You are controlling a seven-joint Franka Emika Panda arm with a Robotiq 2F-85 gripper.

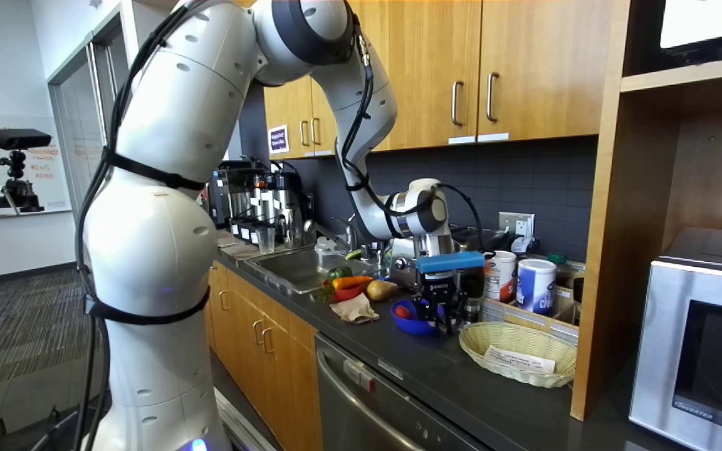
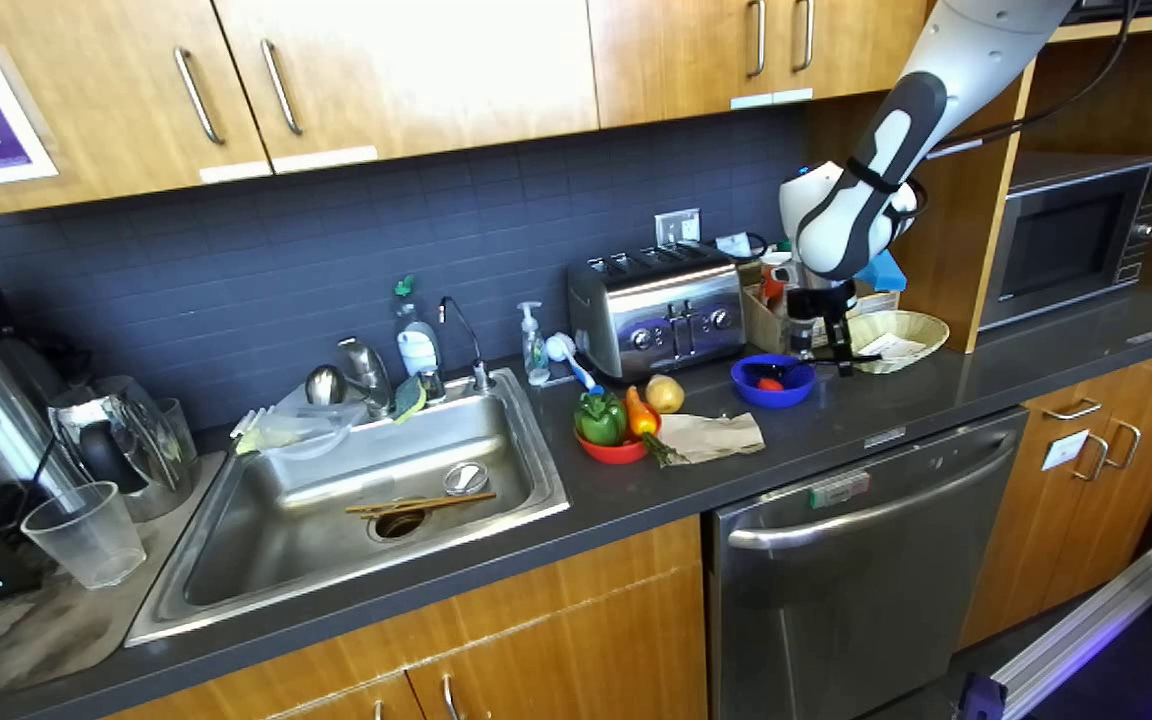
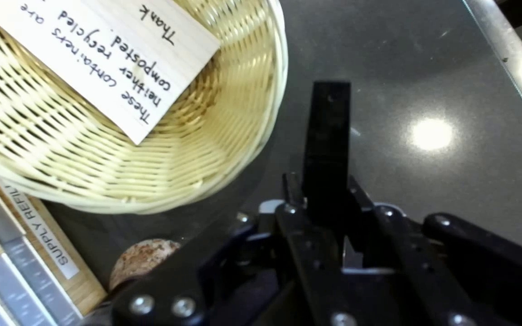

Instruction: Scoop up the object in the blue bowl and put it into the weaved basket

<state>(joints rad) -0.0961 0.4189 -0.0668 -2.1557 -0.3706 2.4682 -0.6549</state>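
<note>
"Fingers first: what are they doing?"

"Gripping. They are closed on the handle of a black utensil — the handle pokes out past them on the right, and the utensil's other end dips into the blue bowl."

"And where does the gripper hang?"

"Just to the right of the blue bowl, low over the dark counter. Whether the tips touch the counter, I can't make out."

"The thing to be scooped?"

"It's a small red lump, inside the blue bowl, right by the utensil's dark end. It's too small to see whether the two touch."

"Where is the weaved basket, then?"

"On the counter, right of the gripper. A white card with handwriting lies in it. Farther right stands the microwave."

"What about the left?"

"Brown paper lies left of the blue bowl. Beyond it to the left, a red bowl holds a green pepper and a carrot; a roundish tan vegetable lies on the far side of the paper."

"Anything by the tiled wall?"

"A steel toaster, on the far side of the counter — and the sink is left of the red bowl."
</note>
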